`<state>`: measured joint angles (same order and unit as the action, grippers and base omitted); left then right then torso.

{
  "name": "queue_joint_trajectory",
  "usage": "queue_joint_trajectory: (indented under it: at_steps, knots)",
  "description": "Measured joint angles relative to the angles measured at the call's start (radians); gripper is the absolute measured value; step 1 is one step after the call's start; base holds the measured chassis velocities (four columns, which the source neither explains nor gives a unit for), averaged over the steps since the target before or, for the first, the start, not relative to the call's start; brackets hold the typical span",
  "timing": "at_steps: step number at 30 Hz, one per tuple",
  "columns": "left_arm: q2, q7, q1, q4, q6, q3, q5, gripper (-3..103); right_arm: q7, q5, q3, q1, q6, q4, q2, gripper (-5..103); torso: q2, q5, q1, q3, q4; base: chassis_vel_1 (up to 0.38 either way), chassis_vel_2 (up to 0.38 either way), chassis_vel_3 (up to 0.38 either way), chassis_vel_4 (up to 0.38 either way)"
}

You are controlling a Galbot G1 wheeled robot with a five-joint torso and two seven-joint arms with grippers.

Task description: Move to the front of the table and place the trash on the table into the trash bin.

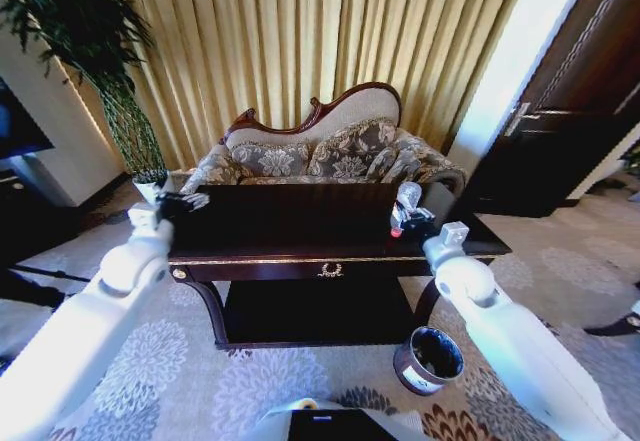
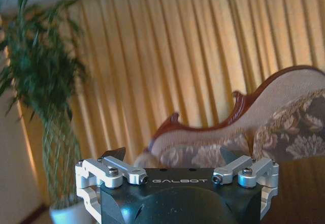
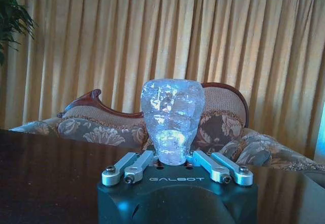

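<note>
Head view: robot at table [image 1: 300, 258] front; right gripper [image 1: 412, 223] clamps bottle [image 1: 407, 201], not yet binned; left gripper [image 1: 178, 203] spread wide, empty; bin [image 1: 428, 359] beside table.

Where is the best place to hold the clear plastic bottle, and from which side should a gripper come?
Likely the bottle's ribbed body, approached from the front, the robot's side of the table. The right gripper already clamps it that way, fingers on opposite sides.
</note>
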<state>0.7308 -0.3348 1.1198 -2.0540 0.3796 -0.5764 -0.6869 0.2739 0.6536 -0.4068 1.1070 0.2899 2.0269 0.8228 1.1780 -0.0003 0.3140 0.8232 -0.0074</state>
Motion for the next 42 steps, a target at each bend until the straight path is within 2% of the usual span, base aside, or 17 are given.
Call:
queue_joint_trajectory:
  at_steps: [2,11,23,42]
  knots:
    - [0.004,0.003,0.051,-0.033,0.038,-0.056,-0.046,100,0.02,0.009,-0.001,0.006,0.008,0.024,-0.003,19,0.0,0.0002,0.0,0.0,0.0002,0.0,0.0,0.0,0.0]
    - [0.015,0.006,0.129,-0.125,0.075,-0.117,-0.099,100,0.05,0.018,-0.025,0.057,0.02,0.079,0.0,19,0.0,0.0004,0.0,0.0,-0.0002,0.0,0.0,0.0,0.0]
    - [0.011,0.059,0.137,-0.127,0.074,-0.106,-0.107,100,0.053,0.012,-0.085,0.138,0.02,0.125,0.036,19,0.0,0.0003,0.0,0.0,-0.0002,0.03,-0.028,-0.03,0.024]
    - [0.007,0.064,0.132,-0.128,0.065,-0.099,-0.104,100,0.048,0.002,-0.134,0.174,0.018,0.15,0.05,19,0.0,0.0003,0.0,0.0,0.0,0.076,-0.079,-0.083,0.081]
